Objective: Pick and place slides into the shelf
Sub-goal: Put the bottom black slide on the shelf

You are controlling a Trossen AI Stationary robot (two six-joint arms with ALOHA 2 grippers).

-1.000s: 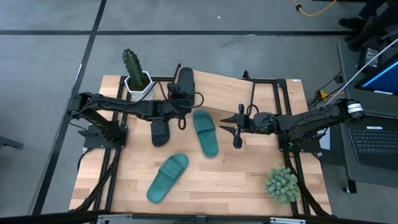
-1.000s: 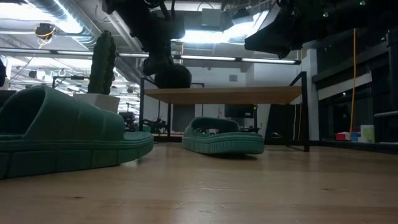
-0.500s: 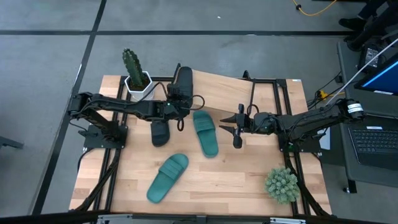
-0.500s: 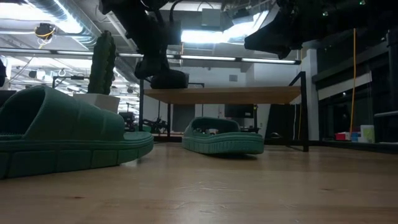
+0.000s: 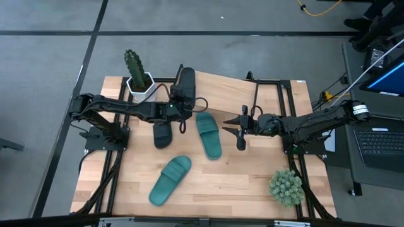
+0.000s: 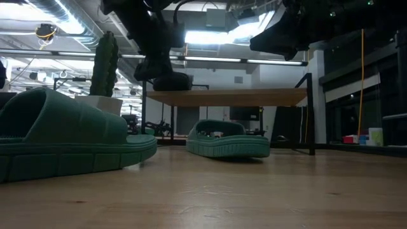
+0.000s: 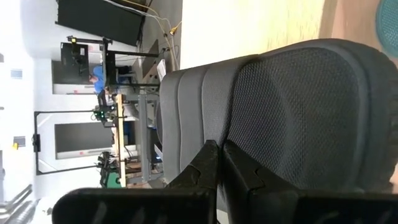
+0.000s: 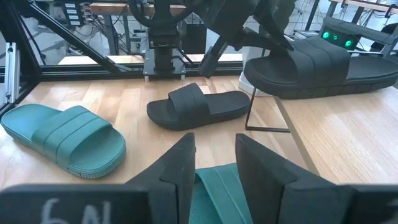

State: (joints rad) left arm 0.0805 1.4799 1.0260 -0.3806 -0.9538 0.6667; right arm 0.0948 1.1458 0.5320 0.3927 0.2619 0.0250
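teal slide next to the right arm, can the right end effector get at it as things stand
Probably yes. The right end effector hangs open and empty just beside the teal slide, with nothing between them. The left end effector is shut on a black slide at the shelf, clear of that path.

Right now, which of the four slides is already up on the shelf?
The black slide pinched in the left gripper, resting on the shelf. The other black slide and both teal slides lie on the tabletop.
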